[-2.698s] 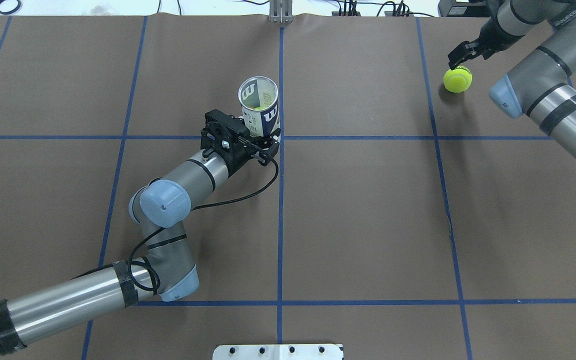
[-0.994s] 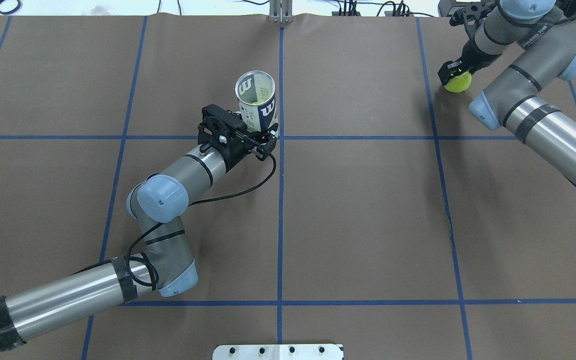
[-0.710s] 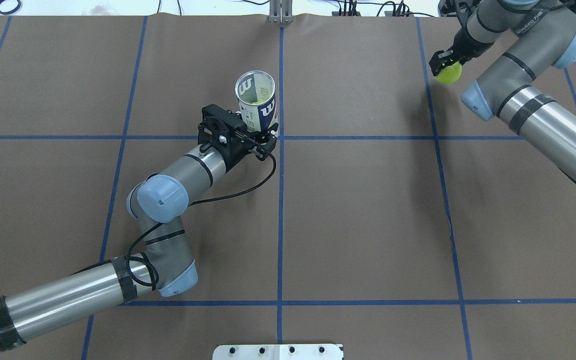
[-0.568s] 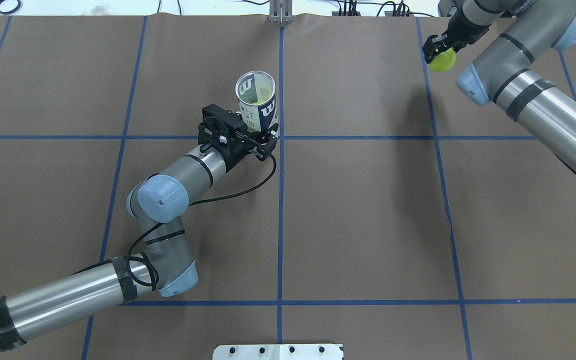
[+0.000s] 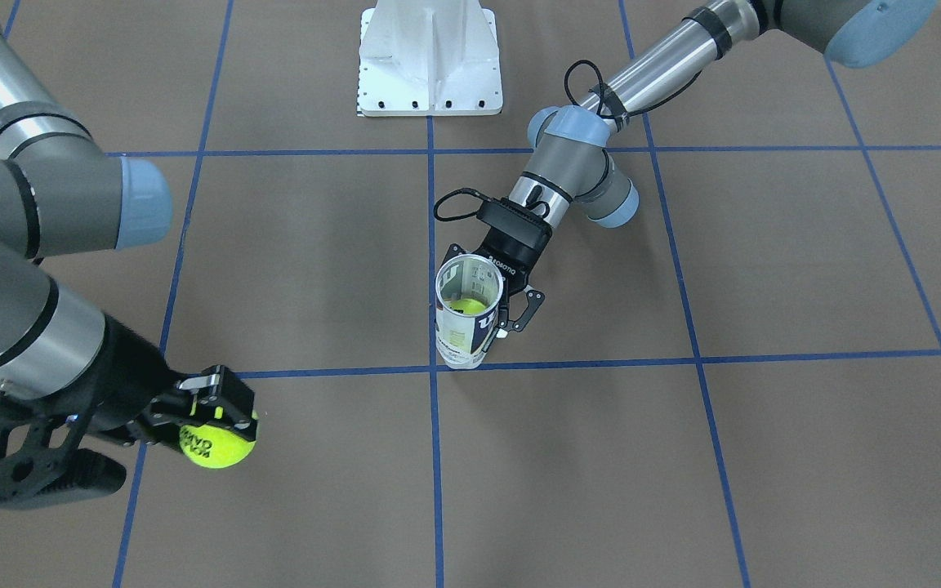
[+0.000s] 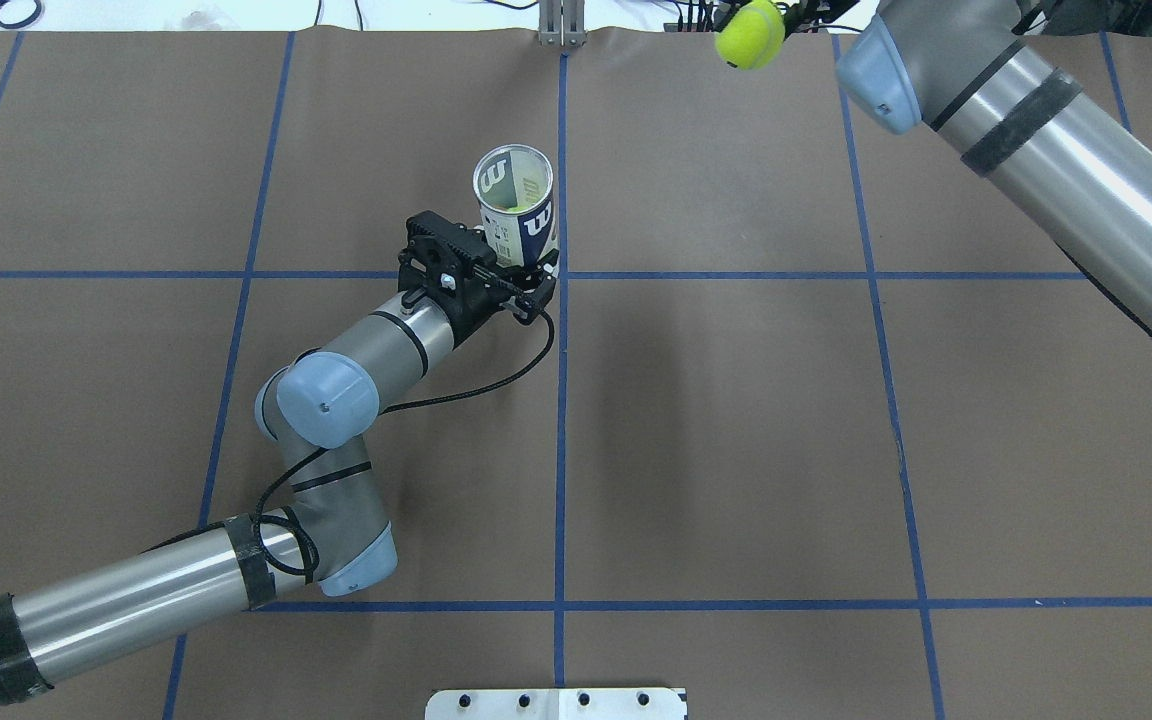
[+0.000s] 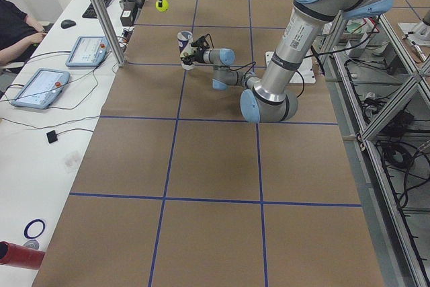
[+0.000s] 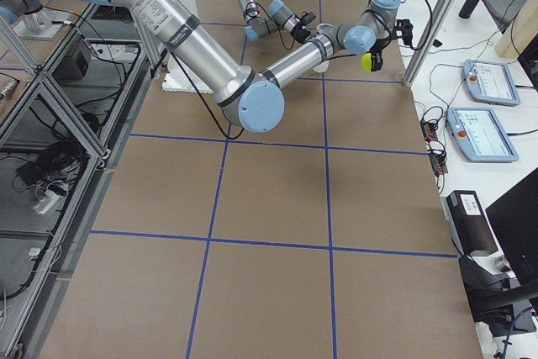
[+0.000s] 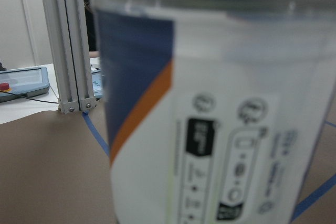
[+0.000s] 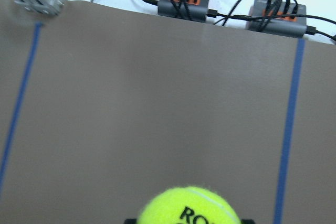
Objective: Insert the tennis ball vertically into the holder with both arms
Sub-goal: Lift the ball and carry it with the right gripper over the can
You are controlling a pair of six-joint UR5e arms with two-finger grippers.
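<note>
my left gripper has its jaws clenched on the lower part of the tube, one finger on each side of its white and navy label. the tube stands upright with its open mouth facing up, close to where two blue tape lines cross near the middle of the table. i cannot tell whether its foot touches the brown paper. down inside the tube lies a second ball, yellow-green, seen through the mouth. from my left wrist the label fills nearly the whole view, blurred and very near. my right gripper is grasping the tennis ball, jaws pinched on its upper half so that the ball hangs below them with black lettering on its side. the ball is in the air, clear of the table, over the far edge on my right of the centre line and well apart from the tube. from my right wrist i see the top of the ball at the bottom of the view and bare brown paper far beneath it. the white base sits at my edge of the table.
</note>
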